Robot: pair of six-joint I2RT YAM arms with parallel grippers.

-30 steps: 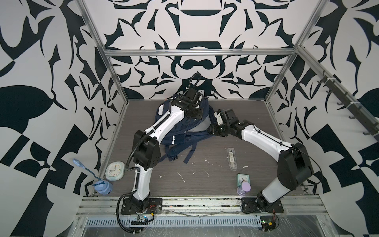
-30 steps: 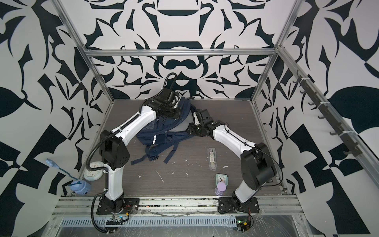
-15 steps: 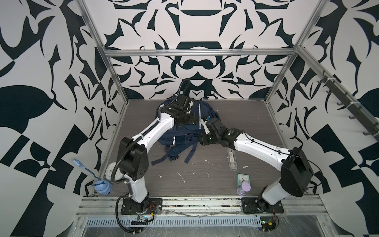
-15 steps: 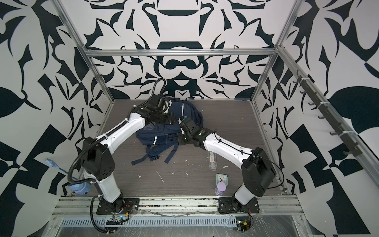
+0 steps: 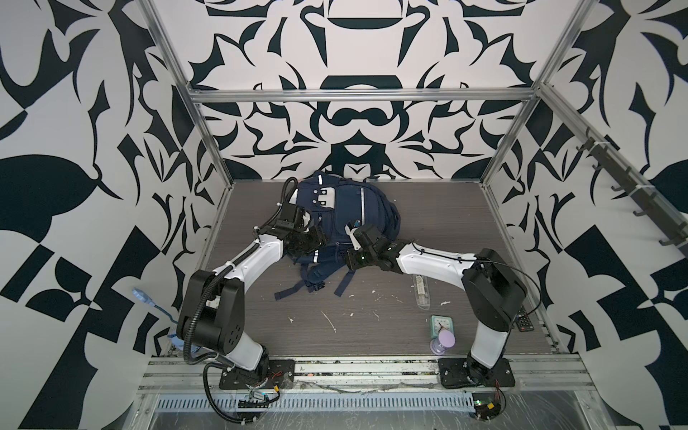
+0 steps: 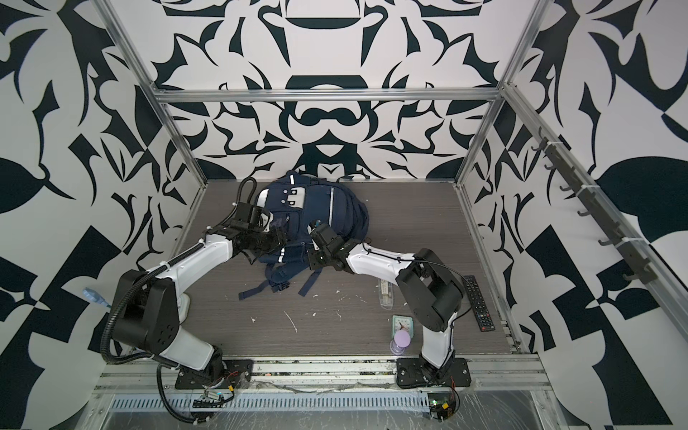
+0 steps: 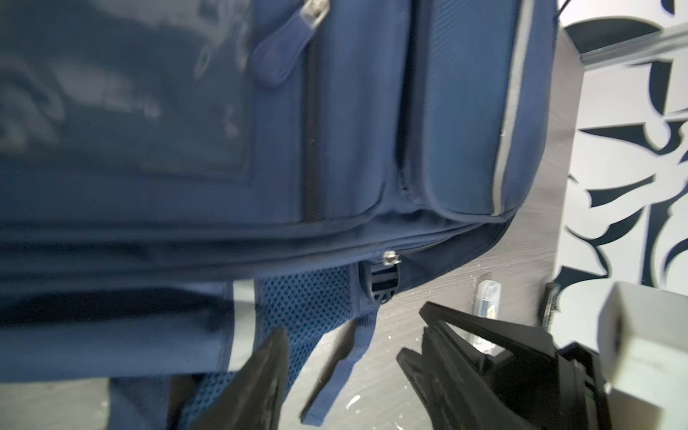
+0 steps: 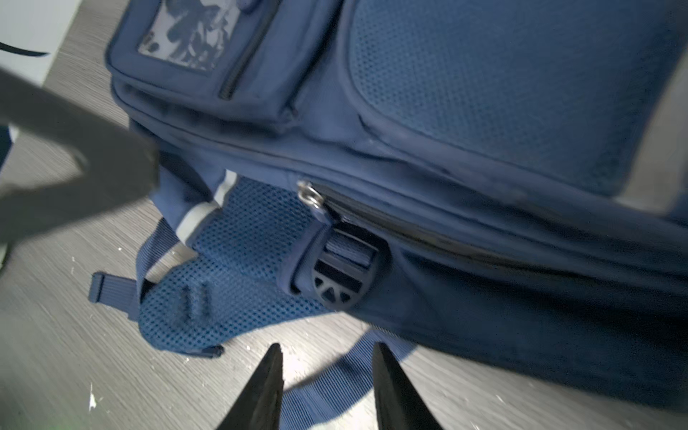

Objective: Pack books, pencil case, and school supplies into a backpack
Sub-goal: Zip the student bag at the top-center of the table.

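Observation:
The navy backpack point(image 5: 348, 212) point(image 6: 316, 208) lies front up at the back of the table, straps trailing toward the near side. My left gripper point(image 5: 316, 239) point(image 7: 344, 357) hovers open at its left near corner, nothing between the fingers, only a strap below. My right gripper point(image 5: 351, 259) point(image 8: 327, 359) is open over a loose strap beside the pack's near edge, close to the main zipper's metal pull point(image 8: 309, 193). The school supplies packet point(image 5: 420, 291) point(image 6: 387, 294) lies on the table under the right forearm. The books and the pencil case are out of view.
A mint-green clock point(image 5: 442, 324) and a purple hourglass-shaped thing point(image 5: 441, 340) stand at the front right. A black remote point(image 6: 478, 302) lies by the right wall. A blue brush point(image 5: 149, 302) sits at the front left. White scraps dot the tabletop.
My left gripper has opened and let go of the backpack, which now lies flat. Both arms have swung left toward the pack's near edge. The right jaws have narrowed a little.

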